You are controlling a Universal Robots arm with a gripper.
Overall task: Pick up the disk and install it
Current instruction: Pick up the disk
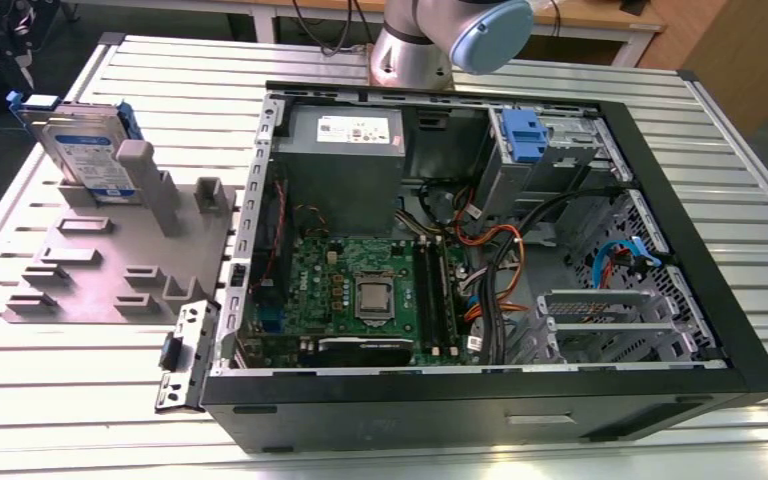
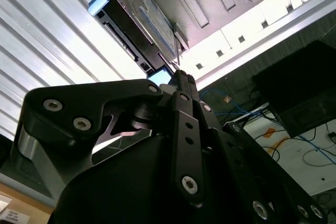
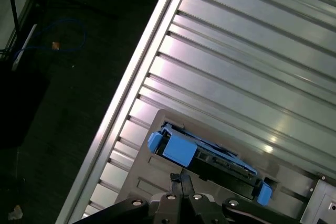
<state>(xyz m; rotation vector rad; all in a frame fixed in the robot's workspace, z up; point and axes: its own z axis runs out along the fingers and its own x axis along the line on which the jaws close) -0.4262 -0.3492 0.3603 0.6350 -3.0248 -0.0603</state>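
The disk [image 1: 88, 152] is silver, blue-framed, with a white-and-blue label. It stands on edge in a grey stand [image 1: 84, 275].

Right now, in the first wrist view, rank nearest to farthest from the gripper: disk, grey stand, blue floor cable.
1. Silver disk in blue carrier, before the gripper.
2. Grey plastic stand, beneath it.
3. Blue cable, off the table.

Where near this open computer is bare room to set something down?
Bare ribbed metal table shows in front of the grey fixture plate at the exterior view's left, and past the black case at its right. Crowded: inside the case, green circuit board and cables; the plate holds the silver blue-framed disk.
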